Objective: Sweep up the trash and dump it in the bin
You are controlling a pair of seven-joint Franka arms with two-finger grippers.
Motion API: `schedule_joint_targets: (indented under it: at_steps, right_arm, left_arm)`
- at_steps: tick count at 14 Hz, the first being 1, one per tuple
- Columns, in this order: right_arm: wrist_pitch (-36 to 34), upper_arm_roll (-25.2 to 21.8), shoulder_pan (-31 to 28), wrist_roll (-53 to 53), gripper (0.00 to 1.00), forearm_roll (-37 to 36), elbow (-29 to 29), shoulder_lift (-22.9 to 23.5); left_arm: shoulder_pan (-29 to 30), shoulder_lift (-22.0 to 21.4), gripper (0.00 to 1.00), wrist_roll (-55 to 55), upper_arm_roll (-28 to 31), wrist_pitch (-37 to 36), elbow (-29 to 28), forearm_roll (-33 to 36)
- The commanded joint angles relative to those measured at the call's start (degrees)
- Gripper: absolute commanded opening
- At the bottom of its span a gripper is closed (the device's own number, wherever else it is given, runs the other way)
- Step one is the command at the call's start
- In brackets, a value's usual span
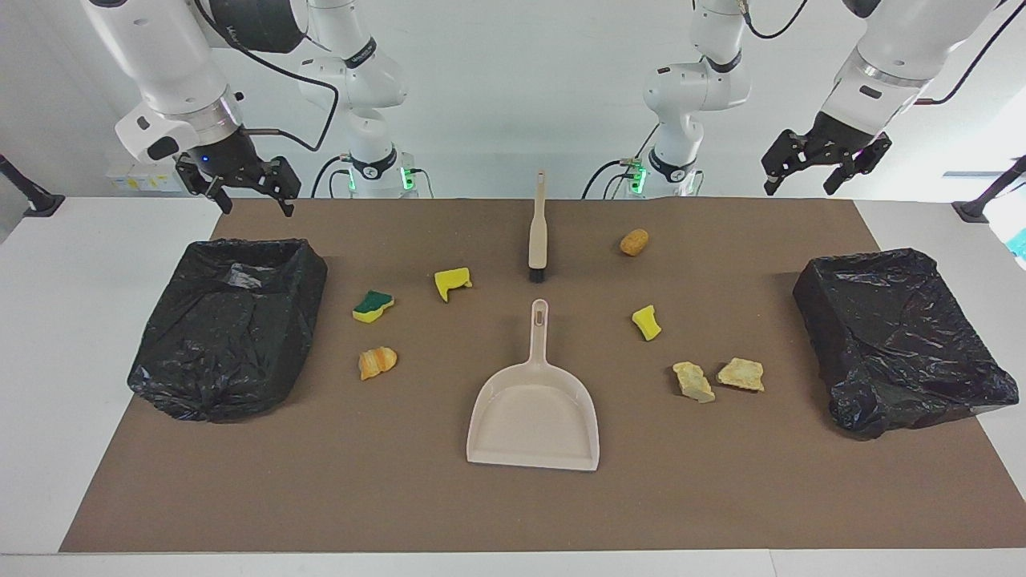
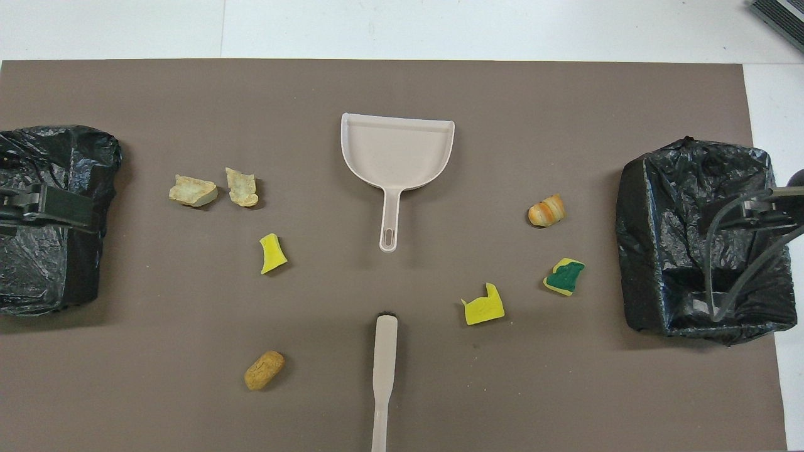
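Trash lies scattered on the brown mat: a green-and-yellow sponge (image 1: 373,305), a yellow sponge piece (image 1: 452,282) and an orange bread-like chunk (image 1: 377,362) toward the right arm's end. A brown lump (image 1: 634,241), another yellow piece (image 1: 646,322) and two tan chunks (image 1: 692,381) lie toward the left arm's end. A black-lined bin (image 1: 228,328) sits at one end of the mat, a second bin (image 1: 898,336) at the other. My right gripper (image 1: 256,200) hangs open over the mat's edge by the first bin. High by the second bin, my left gripper (image 1: 797,186) is open and holds nothing.
A beige dustpan (image 1: 535,417) lies mid-mat, its handle pointing toward the robots. The beige brush (image 1: 538,232) lies in line with it, nearer to the robots, bristles toward the pan. White table surrounds the mat (image 1: 721,497).
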Motion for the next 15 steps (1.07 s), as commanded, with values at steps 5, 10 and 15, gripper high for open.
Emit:
schedule_joint_targets:
  at_steps: [5, 10, 15]
  right_arm:
    - [0.0, 0.0, -0.7, 0.7, 1.0, 1.0, -1.2, -1.2]
    - [3.4, 1.0, 1.8, 0.5, 1.0, 1.4, -2.9, -2.1]
    - [11.0, 1.1, 2.2, -1.0, 1.0, 1.6, -10.3, -2.6]
  left_arm:
    - [-0.1, -0.3, 1.0, 0.5, 0.5, -1.3, 0.5, 0.3]
    - [0.4, -0.3, 1.0, 0.1, 1.0, -1.6, 0.5, 0.3]
    - [0.3, -0.3, 1.0, -0.1, 1.0, -1.7, 0.5, 0.3]
